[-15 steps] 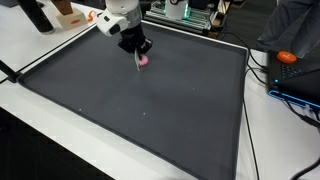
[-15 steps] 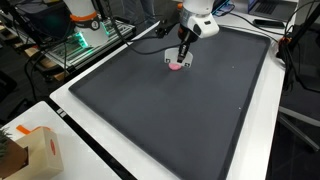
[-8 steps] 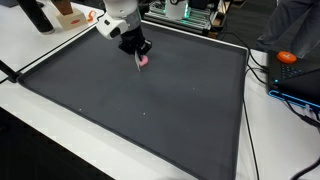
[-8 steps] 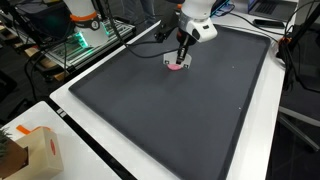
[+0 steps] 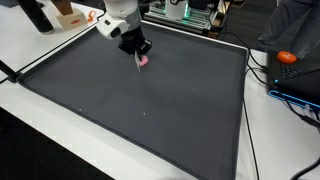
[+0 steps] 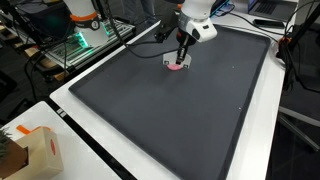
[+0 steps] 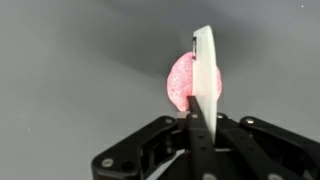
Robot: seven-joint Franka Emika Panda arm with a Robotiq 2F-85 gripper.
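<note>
Clamping a thin white blade (image 7: 205, 70), the gripper (image 7: 203, 120) rests it against a pink lump (image 7: 179, 82), not yet lifted, on the mat (image 5: 150, 115).

Dark grey mat (image 5: 150, 105) covers most of white table (image 5: 35, 125), black strip along mat edge. Cardboard box (image 6: 35, 150) at table corner in ext. view. Metal rack (image 6: 85, 40) w/ green glow behind table. Orange object (image 5: 287, 57) and black cables (image 5: 258, 72) beside mat edge. Even indoor light, soft shadows.
</note>
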